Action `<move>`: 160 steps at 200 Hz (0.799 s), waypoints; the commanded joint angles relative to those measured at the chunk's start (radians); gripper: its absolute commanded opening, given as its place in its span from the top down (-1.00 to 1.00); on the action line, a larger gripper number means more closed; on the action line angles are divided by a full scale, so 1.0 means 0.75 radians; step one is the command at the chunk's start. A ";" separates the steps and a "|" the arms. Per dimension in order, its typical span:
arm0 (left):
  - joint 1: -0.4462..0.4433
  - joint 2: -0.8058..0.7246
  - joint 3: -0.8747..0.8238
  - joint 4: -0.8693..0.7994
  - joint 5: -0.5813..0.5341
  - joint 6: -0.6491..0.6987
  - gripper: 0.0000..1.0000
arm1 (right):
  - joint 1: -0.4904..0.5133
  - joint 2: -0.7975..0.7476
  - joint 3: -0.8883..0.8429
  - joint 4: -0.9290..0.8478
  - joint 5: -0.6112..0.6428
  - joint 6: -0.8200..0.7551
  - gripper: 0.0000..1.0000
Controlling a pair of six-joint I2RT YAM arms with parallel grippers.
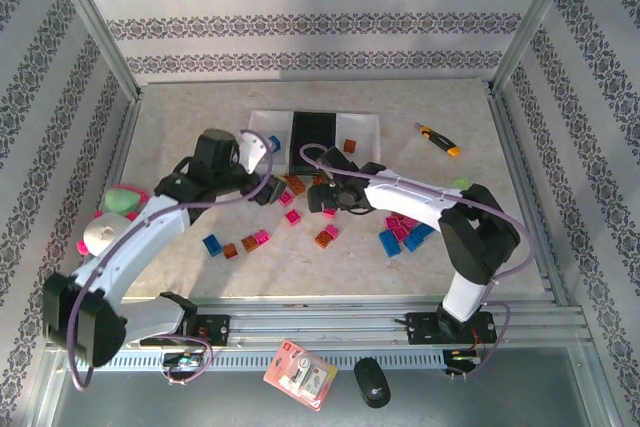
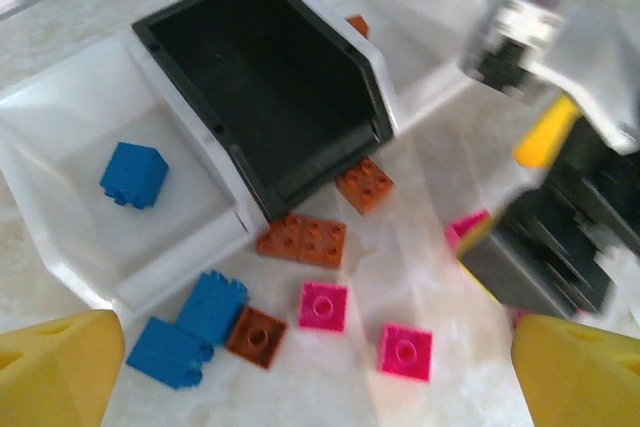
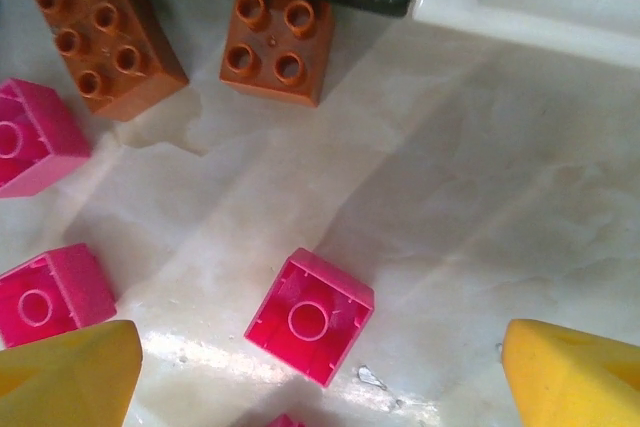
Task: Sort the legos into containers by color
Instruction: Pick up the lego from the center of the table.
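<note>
We saw the left gripper (image 2: 320,377) wide open and empty near the containers (image 2: 372,97), a blue lego (image 2: 133,175) lying in one white container (image 2: 60,147). The right gripper (image 3: 320,387) gaped wide, empty, over a pink lego (image 3: 309,317) on the table (image 3: 480,197).

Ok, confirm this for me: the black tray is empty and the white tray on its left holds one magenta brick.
Wrong on the colour: the brick in that white tray is blue, not magenta, as the left wrist view shows. The black tray is indeed empty.
</note>
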 commanded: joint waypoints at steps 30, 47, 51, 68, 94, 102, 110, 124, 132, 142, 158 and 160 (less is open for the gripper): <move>-0.061 -0.193 -0.144 -0.105 0.123 0.174 -0.99 | 0.004 0.186 0.129 -0.061 -0.007 0.127 -0.55; -0.075 -0.218 -0.172 -0.081 0.127 0.167 -0.99 | -0.001 0.233 0.153 -0.051 -0.040 0.122 -0.48; -0.076 -0.219 -0.177 -0.074 0.127 0.165 -0.99 | -0.003 0.243 0.157 -0.051 -0.041 0.122 -0.44; -0.081 -0.220 -0.191 -0.054 0.119 0.163 -0.99 | -0.009 0.269 0.169 -0.051 -0.047 0.121 -0.28; -0.085 -0.201 -0.192 -0.037 0.114 0.174 -0.99 | -0.016 0.275 0.168 -0.055 -0.039 0.113 -0.01; -0.087 -0.197 -0.190 -0.035 0.117 0.182 -0.99 | -0.014 0.265 0.163 -0.057 -0.034 0.111 0.08; -0.088 -0.194 -0.190 -0.032 0.117 0.189 -0.99 | -0.017 0.255 0.155 -0.057 -0.030 0.107 0.15; -0.090 -0.191 -0.190 -0.030 0.120 0.198 -0.99 | -0.018 0.230 0.140 -0.057 -0.021 0.105 0.24; -0.092 -0.193 -0.191 -0.025 0.126 0.198 -0.99 | -0.017 0.211 0.131 -0.053 -0.015 0.100 0.30; -0.092 -0.201 -0.195 -0.014 0.139 0.190 -0.98 | -0.016 0.184 0.127 -0.057 -0.006 0.096 0.35; -0.091 -0.226 -0.218 0.021 0.145 0.161 -0.98 | -0.008 0.125 0.127 -0.059 0.013 0.095 0.37; -0.092 -0.229 -0.221 0.026 0.145 0.157 -0.98 | -0.008 0.118 0.128 -0.059 0.017 0.094 0.38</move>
